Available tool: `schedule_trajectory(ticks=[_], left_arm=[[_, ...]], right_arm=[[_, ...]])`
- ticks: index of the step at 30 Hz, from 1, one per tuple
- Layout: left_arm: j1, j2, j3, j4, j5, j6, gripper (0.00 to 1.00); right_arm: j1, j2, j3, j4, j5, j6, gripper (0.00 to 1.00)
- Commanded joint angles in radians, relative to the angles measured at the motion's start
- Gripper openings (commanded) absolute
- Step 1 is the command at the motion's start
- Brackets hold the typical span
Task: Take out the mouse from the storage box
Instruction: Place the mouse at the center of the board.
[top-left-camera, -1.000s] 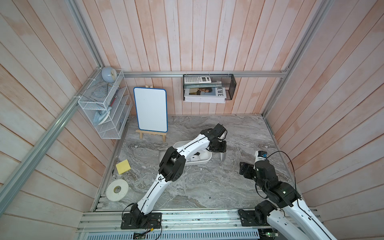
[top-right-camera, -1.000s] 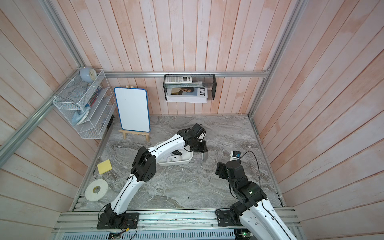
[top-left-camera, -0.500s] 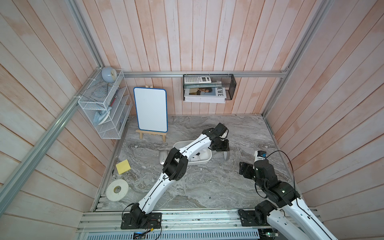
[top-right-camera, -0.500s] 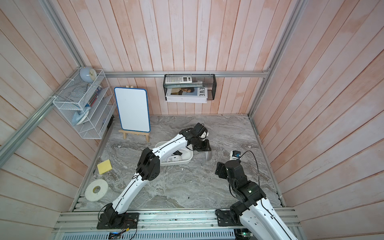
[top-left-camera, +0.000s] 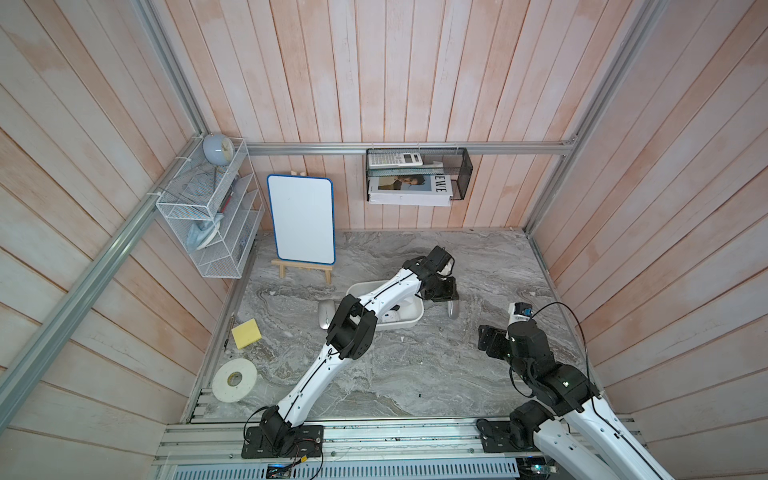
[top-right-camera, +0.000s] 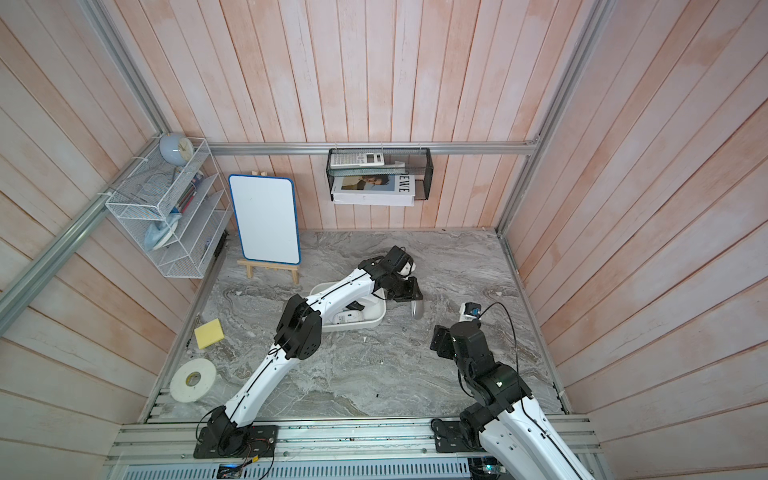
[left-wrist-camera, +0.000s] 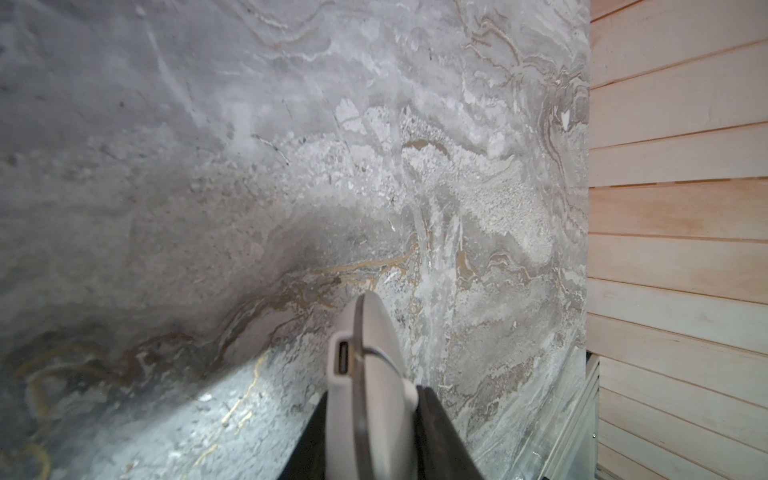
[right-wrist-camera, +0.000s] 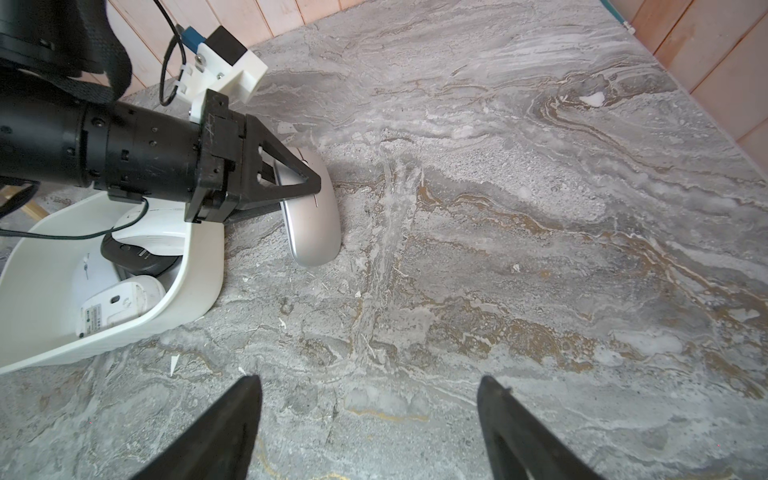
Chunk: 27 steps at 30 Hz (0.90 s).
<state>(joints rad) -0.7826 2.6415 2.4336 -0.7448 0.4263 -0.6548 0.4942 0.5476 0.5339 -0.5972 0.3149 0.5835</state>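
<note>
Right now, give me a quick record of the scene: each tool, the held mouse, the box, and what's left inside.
Left tool: shut on silver mouse, held on edge
Mouse position: outside storage box, beside it, low over the table
Right tool: open, empty
In box: white mouse underside up, black mouse

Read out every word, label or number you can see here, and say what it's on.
"EWE": sideways on the cover of the book in the black mesh basket.
Keys of the calculator: too small to read.
Label on the white mouse in the storage box: too blurred to read.
Face of the clock: too small to read.
</note>
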Motion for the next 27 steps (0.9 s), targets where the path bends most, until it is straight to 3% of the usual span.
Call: schedule_trajectory(ticks=[1,12,17,27], left_arm=[[0.01,0.074,-0.005,-0.057,-0.053,0.004,0.33],[0.014,0.081,-0.007,-0.067,-0.074,-0.011,0.35],[0.014,0.059,-0.008,-0.078,-0.097,-0.002,0.5],[-0.001,-0.054,-0.016,-0.11,-0.239,0.049,0.68]], right_arm=[[-0.005,-0.008,-0.015,0.01,0.007,0.013,0.85],[-0.006,-0.018,-0.021,0.01,0.008,0.018,0.85],[-0.006,-0.018,-0.02,0.01,0.007,0.018,0.85],[-0.005,-0.006,-0.004,0.007,0.007,0.015,0.86]])
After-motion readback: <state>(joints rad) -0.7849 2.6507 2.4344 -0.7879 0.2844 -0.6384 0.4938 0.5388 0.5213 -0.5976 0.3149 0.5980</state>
